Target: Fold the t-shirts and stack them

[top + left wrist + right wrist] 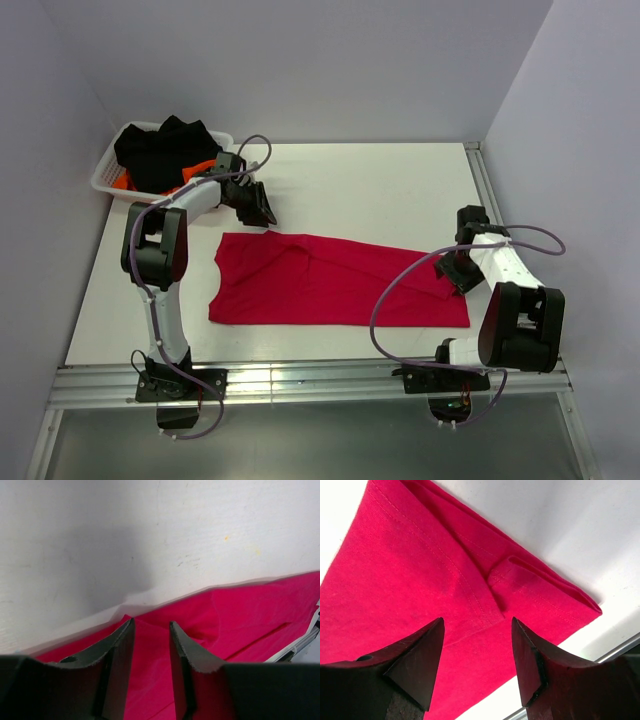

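The crimson t-shirt (330, 285) is lying flat across the near middle of the tabletop (380, 190), looking partly folded along its length. The left claw (262, 212) is sitting at its far left corner, fingers narrowly apart. The right claw (450, 270) is gaping wide over the right end. I'd say each should be pinching every layer at its corner, then lifting evenly together. Behind, a white mesh basket (105, 175) is holding dark clothes (165, 150).

The right fingers (417, 662) stand apart over the crimson t-shirt (410, 580), seemingly not touching its folded corner.
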You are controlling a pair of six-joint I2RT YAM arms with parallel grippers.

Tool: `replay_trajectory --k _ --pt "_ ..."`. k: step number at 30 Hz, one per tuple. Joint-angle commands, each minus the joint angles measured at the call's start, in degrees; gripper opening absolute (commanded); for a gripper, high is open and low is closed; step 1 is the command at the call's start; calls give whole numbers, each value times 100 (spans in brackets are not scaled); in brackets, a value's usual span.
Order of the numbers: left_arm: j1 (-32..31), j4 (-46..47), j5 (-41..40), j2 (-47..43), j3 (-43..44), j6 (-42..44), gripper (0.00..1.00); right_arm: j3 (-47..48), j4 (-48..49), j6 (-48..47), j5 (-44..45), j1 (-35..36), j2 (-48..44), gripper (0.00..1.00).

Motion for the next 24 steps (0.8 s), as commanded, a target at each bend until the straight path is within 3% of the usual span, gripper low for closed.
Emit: replay_trajectory --k 1,24 --pt "36 95 -46 51 159 76 39 2 -75 -27 195 -57 -197 63" --pt "229 227 24 297 141 120 31 19 -40 -115 212 -57 -83 63"
